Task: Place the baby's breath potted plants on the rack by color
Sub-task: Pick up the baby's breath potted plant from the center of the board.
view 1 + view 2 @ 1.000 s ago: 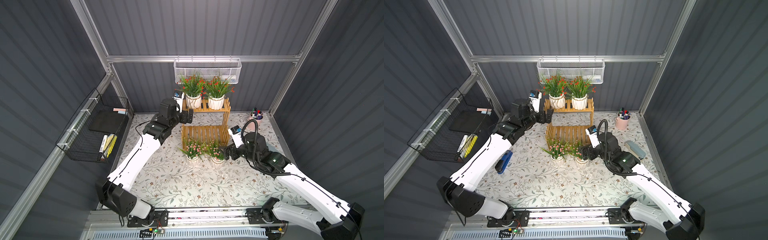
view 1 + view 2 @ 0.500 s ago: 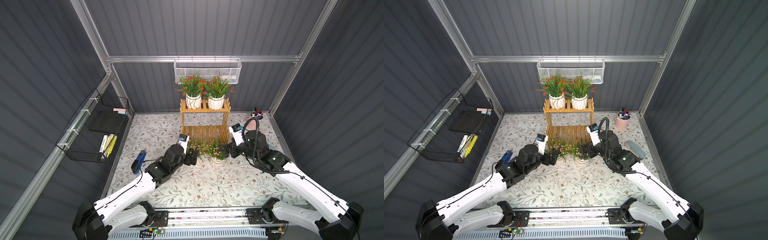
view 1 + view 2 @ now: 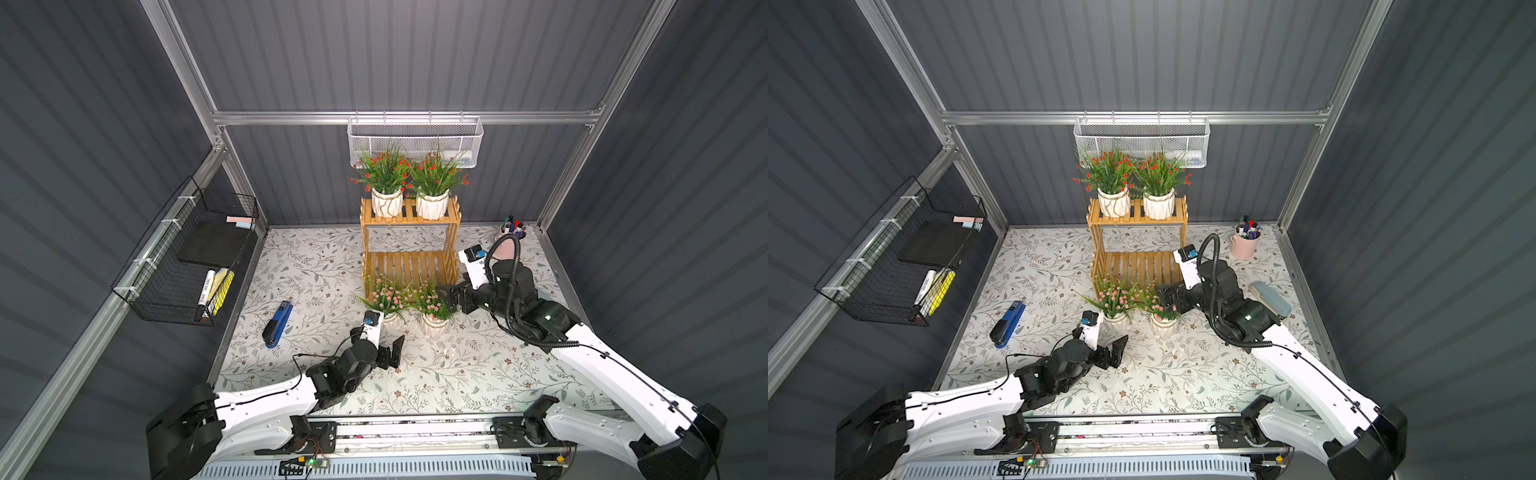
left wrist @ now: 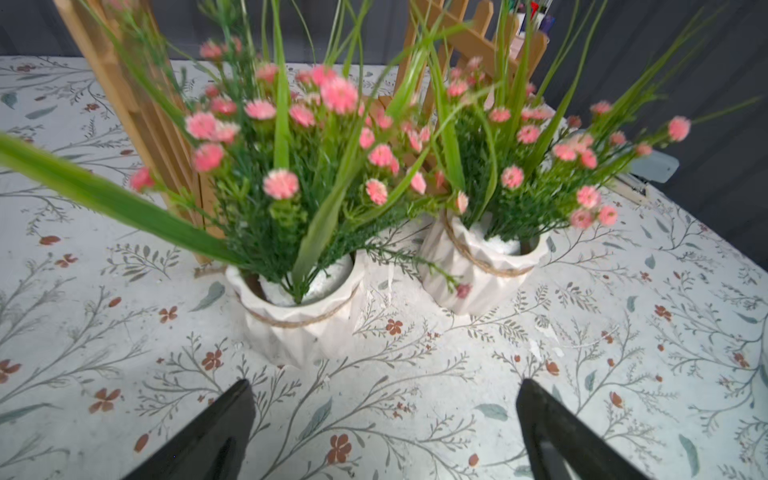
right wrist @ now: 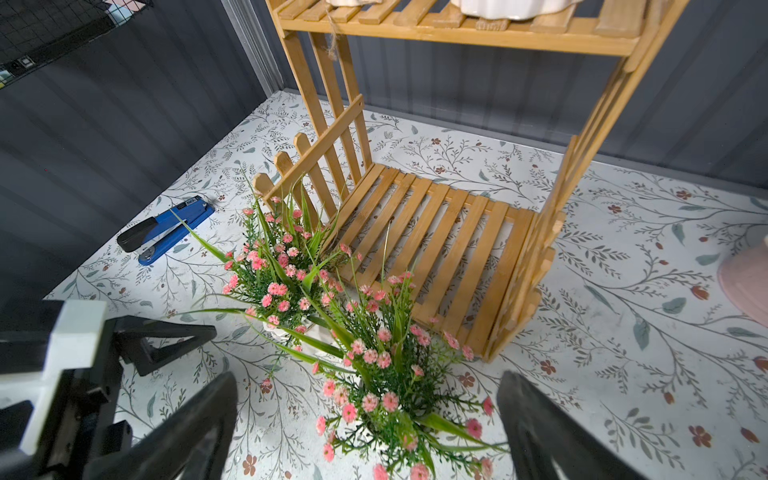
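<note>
Two red-blossomed baby's breath potted plants [image 3: 384,178] [image 3: 434,174] stand side by side on the top tier of the wooden rack [image 3: 409,266]. Two pink ones [image 3: 384,297] [image 3: 432,303] stand on the table just in front of its bare lower tier [image 5: 436,237]. My left gripper [image 4: 384,399] is open and low over the table, a short way in front of the left pink plant's pot [image 4: 299,324]. My right gripper [image 5: 368,399] is open, up at the height of the right pink plant's foliage [image 5: 382,395], which shows between its fingers.
A blue stapler [image 3: 277,318] lies on the table to the left. A pink cup of pens [image 3: 1245,243] stands at the back right, with a pale blue-grey object [image 3: 1271,297] behind my right arm. A white mesh basket [image 3: 415,137] and a black wire basket [image 3: 187,266] hang on the walls.
My left arm has swung from beside the rack's top tier down to the table in front of the left pink plant. My right gripper has barely shifted by the right pink plant.
</note>
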